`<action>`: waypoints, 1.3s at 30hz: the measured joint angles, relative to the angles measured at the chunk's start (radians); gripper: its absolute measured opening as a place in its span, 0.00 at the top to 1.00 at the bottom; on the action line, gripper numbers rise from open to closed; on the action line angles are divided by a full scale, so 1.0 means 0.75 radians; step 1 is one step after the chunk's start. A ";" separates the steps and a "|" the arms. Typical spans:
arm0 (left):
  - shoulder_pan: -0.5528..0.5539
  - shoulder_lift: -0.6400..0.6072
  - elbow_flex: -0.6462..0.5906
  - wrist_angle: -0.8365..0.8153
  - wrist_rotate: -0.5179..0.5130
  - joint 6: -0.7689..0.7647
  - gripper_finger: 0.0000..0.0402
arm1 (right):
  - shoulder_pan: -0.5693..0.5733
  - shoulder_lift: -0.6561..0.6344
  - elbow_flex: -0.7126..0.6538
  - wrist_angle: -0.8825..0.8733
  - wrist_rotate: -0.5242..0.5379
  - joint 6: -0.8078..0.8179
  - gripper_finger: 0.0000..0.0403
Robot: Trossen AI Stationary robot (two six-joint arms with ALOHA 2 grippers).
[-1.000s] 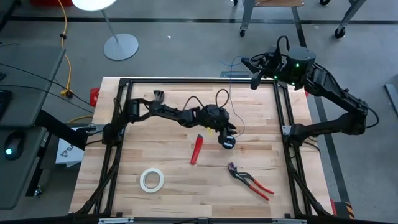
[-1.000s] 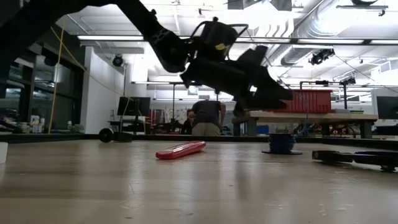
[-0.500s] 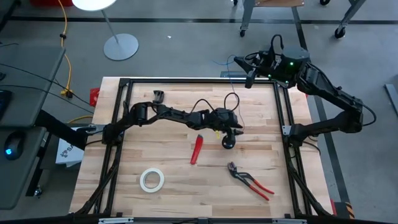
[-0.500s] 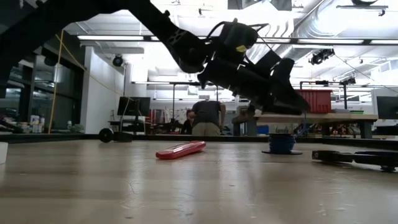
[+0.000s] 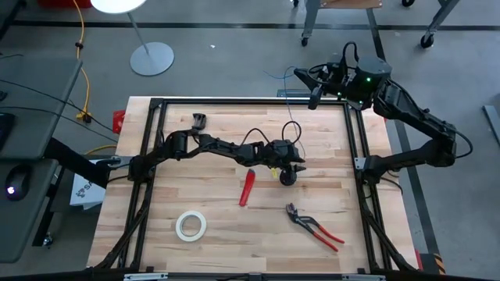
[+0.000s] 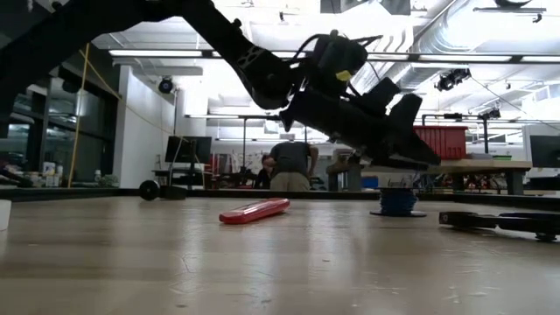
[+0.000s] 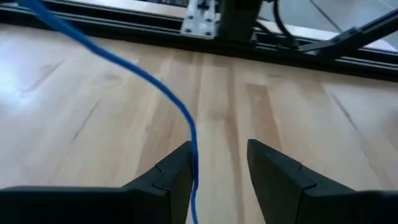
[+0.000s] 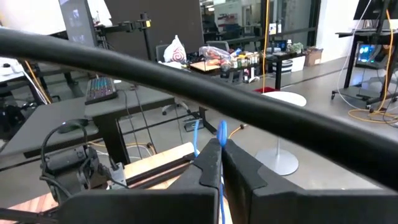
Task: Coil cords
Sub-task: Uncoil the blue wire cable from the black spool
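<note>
The cord is a thin blue wire (image 7: 127,65). It runs across the table and passes between the fingers of my left gripper (image 7: 219,162), which is open. That gripper (image 5: 298,167) hangs low over the table's middle, slanting down just above a small black spool (image 5: 287,178). The spool (image 6: 395,202) stands on its flat base on the wood. My right gripper (image 5: 312,92) is raised over the table's far right corner and is shut on the wire (image 8: 222,132). A second strand (image 8: 196,138) shows beside it. My left gripper has the wire (image 7: 194,163) running lengthwise between its spread fingers, close along the inner side of one finger (image 7: 177,171); I cannot tell whether it touches. My right gripper pinches the wire (image 8: 222,144) between its two shut fingers at their free ends. The fingers point about level, and the wire sticks out past the tips, lifted clear of the table.
A red tool (image 5: 247,187) lies left of the spool. Red-handled pliers (image 5: 314,226) lie toward the near right, and a white tape roll (image 5: 191,225) at the near left. A black frame (image 5: 234,102) rims the table. A person (image 6: 290,166) stands far behind it.
My left gripper has gone toward the table's right edge and down, rolling a little, and now hangs over the spool. The spool has stayed where it was.
</note>
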State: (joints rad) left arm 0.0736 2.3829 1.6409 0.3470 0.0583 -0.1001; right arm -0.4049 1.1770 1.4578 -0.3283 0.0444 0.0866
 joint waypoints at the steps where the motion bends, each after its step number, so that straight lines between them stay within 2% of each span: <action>1: -0.002 0.000 0.000 0.001 0.000 0.004 0.64 | 0.000 0.000 0.000 0.000 0.000 -0.001 1.00; 6: -0.003 0.001 -0.001 0.004 -0.002 0.008 0.69 | 0.000 0.000 0.000 0.001 -0.001 -0.011 1.00; 9: -0.003 -0.008 -0.001 -0.029 -0.001 0.009 0.78 | 0.000 0.000 0.000 0.001 -0.001 -0.021 1.00; 13: 0.008 -0.031 -0.001 -0.070 0.042 -0.003 0.94 | 0.000 -0.001 0.000 0.000 -0.012 -0.025 1.00; 15: 0.020 -0.050 -0.001 -0.109 0.049 -0.029 0.98 | 0.000 -0.007 0.000 -0.003 -0.013 -0.035 1.00; 23: 0.098 -0.126 -0.002 -0.266 0.079 -0.034 0.99 | 0.000 -0.048 0.000 -0.004 -0.013 -0.058 1.00; 27: 0.136 -0.192 -0.001 -0.424 0.128 0.037 1.00 | 0.000 -0.082 0.000 -0.051 -0.007 -0.062 1.00; 32: 0.169 -0.286 -0.002 -0.600 0.179 0.156 1.00 | 0.000 -0.129 0.000 -0.163 0.058 -0.078 1.00; 39: 0.196 -0.428 -0.002 -0.877 0.194 0.309 1.00 | 0.000 -0.186 0.001 -0.462 0.253 -0.038 1.00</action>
State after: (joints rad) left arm 0.2208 2.0615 1.6394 -0.3110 0.2036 0.1320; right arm -0.4049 1.0372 1.4582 -0.6747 0.2340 0.0581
